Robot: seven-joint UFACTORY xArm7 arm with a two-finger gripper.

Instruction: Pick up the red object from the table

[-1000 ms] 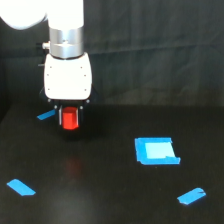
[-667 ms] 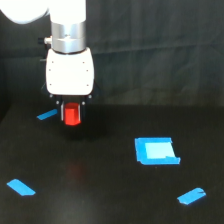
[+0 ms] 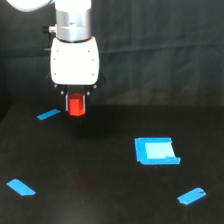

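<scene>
The red object (image 3: 76, 105) is a small red-orange stubby block held between the dark fingers of my gripper (image 3: 76, 107), below the gripper's white body. It hangs well above the black table (image 3: 100, 190), at the exterior view's upper left. The gripper is shut on it. The fingers are visible on either side of the block.
A blue square patch (image 3: 156, 150) lies on the table at the exterior view's right. Blue tape strips lie at the back left (image 3: 48, 114), front left (image 3: 21, 187) and front right (image 3: 191, 195). A dark curtain hangs behind.
The gripper has risen with the red object in it, lifting it clear of the table and further up the view.
</scene>
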